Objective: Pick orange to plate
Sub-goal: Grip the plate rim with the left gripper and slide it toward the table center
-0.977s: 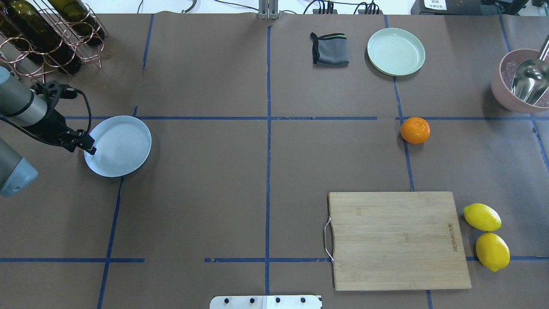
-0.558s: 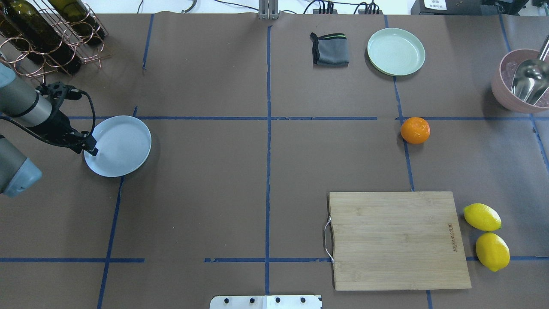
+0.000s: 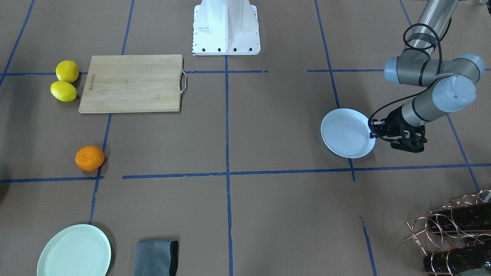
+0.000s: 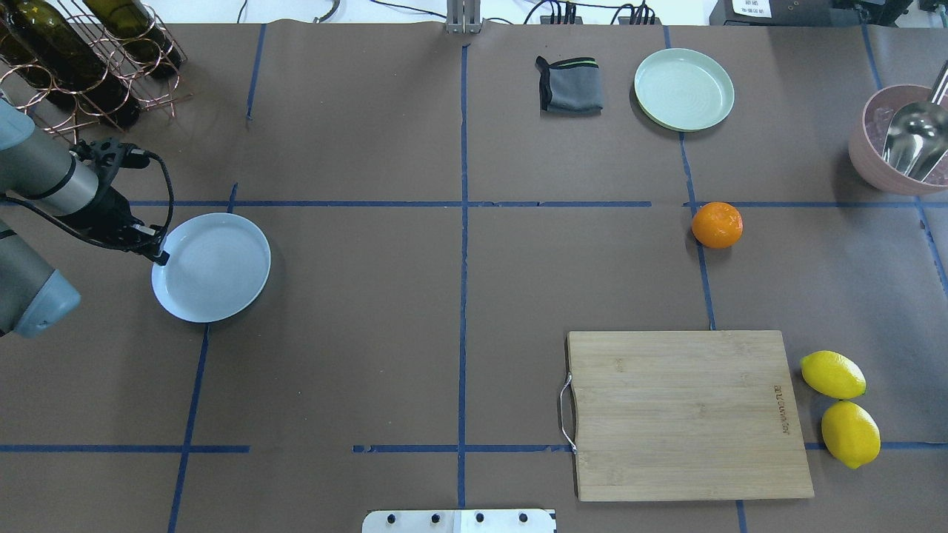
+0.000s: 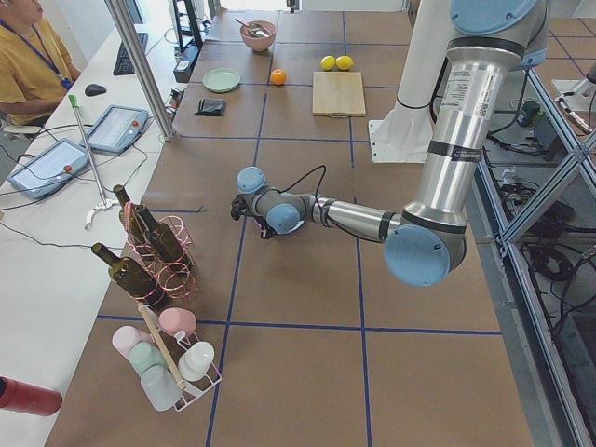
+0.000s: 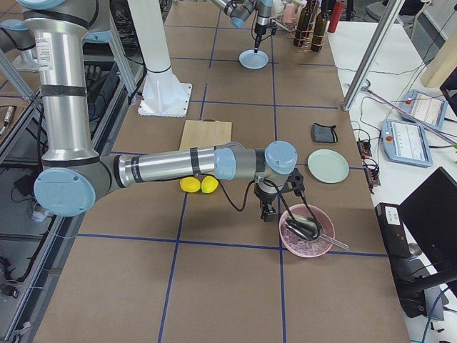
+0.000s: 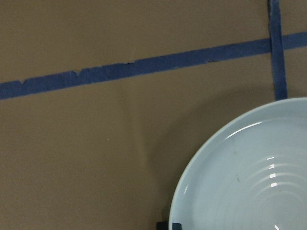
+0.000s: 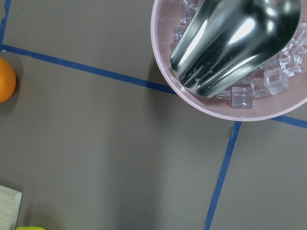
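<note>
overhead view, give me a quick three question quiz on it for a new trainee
1. True or false: the orange already lies on the plate.
2. Which arm's gripper is at the plate's rim: A left, B right?
3. Fill in: ____ lemons lie beside the cutting board.

Key: 1 false; 2 A; 3 two.

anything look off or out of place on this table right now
Nothing is spilled or damaged. One oddity: the left gripper pinches the rim of the plate, while the orange sits far across the table, with neither arm touching it.
</note>
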Available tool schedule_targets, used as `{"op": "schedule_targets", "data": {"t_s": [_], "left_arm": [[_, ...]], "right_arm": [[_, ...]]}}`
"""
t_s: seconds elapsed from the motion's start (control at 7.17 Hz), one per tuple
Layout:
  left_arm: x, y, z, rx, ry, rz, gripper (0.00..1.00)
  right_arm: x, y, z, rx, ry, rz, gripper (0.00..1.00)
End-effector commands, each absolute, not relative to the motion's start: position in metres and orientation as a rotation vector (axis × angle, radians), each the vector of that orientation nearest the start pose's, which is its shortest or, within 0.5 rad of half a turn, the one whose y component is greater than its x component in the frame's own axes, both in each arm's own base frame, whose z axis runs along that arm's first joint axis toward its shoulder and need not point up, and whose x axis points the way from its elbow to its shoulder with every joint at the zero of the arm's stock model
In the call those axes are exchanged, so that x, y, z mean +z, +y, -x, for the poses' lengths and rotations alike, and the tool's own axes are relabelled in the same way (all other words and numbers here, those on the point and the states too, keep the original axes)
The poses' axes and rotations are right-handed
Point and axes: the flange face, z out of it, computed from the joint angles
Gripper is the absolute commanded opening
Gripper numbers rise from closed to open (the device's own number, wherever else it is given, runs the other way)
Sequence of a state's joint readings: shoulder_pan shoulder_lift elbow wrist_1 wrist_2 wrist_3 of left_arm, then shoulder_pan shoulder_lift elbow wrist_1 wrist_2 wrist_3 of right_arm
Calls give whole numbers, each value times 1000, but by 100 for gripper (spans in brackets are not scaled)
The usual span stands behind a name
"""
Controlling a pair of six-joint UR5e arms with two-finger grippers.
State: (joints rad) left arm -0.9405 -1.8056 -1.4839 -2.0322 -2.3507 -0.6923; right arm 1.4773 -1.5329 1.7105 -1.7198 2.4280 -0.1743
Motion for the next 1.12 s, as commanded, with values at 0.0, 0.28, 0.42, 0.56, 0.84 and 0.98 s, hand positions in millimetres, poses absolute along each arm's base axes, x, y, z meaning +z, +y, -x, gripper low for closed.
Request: {"op": "schedule_targets", "data": {"t_s": [0.0,0.28,0.42,0.56,0.84,0.98], "left_arm": [[405,-561,-344,6,1049,22,0],[301,-539,-431,-44,1137,115,0],[280,-517,-478,-10,1150,155,0],[263,-524,-516,-45,1167,127,0],[274,-523,-549,-81,1166,90,0],[277,-522,-552,-80,1162,94,0]], "right_arm": [[568,-508,-1,-288,-856,-76,100],[565,-511,3,-296,-854,-77,100],[567,-509,3,-296,-856,-74,100],[568,-508,2,-296,-856,-73,100],[568,-508,3,-293,-861,-70,100],[565,-510,4,-300,-862,-77,100]]}}
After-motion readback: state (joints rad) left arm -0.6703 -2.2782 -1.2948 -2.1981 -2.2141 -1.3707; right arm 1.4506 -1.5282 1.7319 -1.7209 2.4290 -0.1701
